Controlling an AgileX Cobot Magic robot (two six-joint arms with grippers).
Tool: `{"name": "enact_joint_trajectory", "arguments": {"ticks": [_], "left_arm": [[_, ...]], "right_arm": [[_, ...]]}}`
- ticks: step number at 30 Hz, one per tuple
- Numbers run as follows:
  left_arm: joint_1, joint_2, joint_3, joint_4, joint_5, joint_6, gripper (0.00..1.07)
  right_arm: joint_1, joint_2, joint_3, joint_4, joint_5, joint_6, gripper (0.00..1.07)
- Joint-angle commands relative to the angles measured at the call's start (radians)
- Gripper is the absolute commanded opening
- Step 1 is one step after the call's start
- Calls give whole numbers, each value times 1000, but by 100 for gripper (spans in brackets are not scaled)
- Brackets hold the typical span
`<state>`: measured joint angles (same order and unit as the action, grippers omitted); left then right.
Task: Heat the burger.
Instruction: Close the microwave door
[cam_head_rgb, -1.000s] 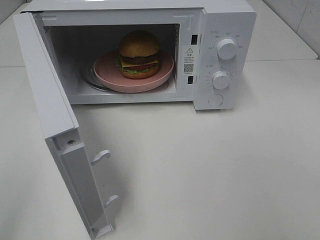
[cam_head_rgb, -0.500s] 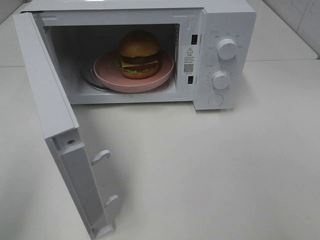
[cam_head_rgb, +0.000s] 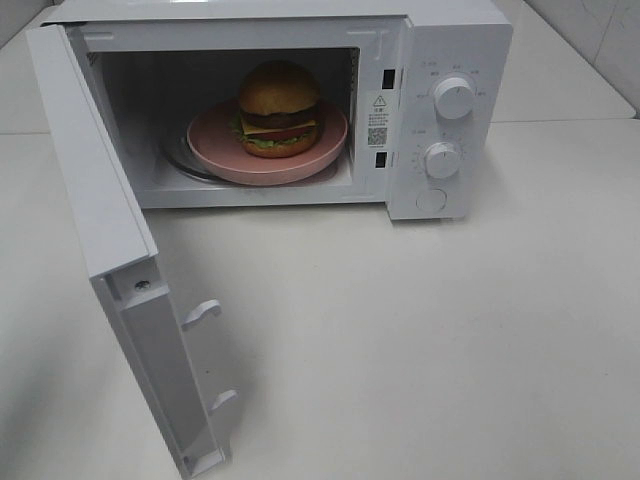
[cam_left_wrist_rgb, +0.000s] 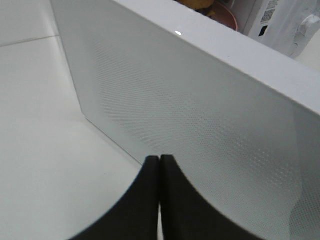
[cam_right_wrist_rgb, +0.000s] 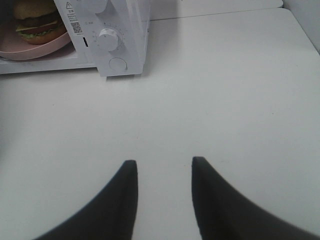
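Round golden-bun hamburger (cam_head_rgb: 278, 110) sits on pink plate (cam_head_rgb: 212, 150) inside open white microwave oven (cam_head_rgb: 460, 40), far centre. Left gripper (cam_left_wrist_rgb: 159, 159) pinched closed, empty, beside its door (cam_left_wrist_rgb: 200, 125). Right gripper (cam_right_wrist_rgb: 164, 167) parted, empty, over white table (cam_head_rgb: 450, 350).

A plain white tabletop (cam_head_rgb: 450, 350) spreads under soft, even light.

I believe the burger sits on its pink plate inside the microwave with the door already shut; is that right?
Not quite: the door stands wide open, swung out to the left, as the exterior high view shows. The burger does sit on the pink plate inside the microwave.
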<state>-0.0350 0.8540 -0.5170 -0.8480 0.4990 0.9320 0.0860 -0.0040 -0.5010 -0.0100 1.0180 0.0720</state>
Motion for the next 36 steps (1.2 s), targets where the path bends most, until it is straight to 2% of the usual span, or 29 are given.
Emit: {"name": "enact_joint_trajectory", "arguments": {"ticks": [1,4,6,7,9,11,12,15,17,27,31,36], "left_arm": [[0,117,-12,-158,-22,140,0],[-2,143,-19,-177,-22,162,0],[-31,210,-41,-217,-28,205,0],[-31,210,-41,-217,-28,205,0],[-106,289,-69,-223,-89,207,0],[-124,303,-75,-224,-109,207,0],[-167,337,-82,-224,-151,202,0],[-187,350,-87,-224,-165,202,0],[-256,412,-111,-225,-220,200,0],[-396,525,-169,-245,-345,199,0],[-463,589,-222,-249,-388,199,0],[-509,655,-286,-249,-394,199,0]], "right_arm": [[-3,-27,3,-1,-16,-10,34],[-3,-27,3,-1,-16,-10,34],[-3,-27,3,-1,-16,-10,34],[-3,-27,3,-1,-16,-10,34],[-3,-27,3,-1,-16,-10,34],[-3,-27,3,-1,-16,-10,34],[-3,-27,3,-1,-16,-10,34],[-3,-27,3,-1,-16,-10,34],[-3,-27,3,-1,-16,-10,34],[-3,-27,3,-1,-16,-10,34],[-3,-27,3,-1,-16,-10,34],[-3,-27,3,-1,-16,-10,34]]}}
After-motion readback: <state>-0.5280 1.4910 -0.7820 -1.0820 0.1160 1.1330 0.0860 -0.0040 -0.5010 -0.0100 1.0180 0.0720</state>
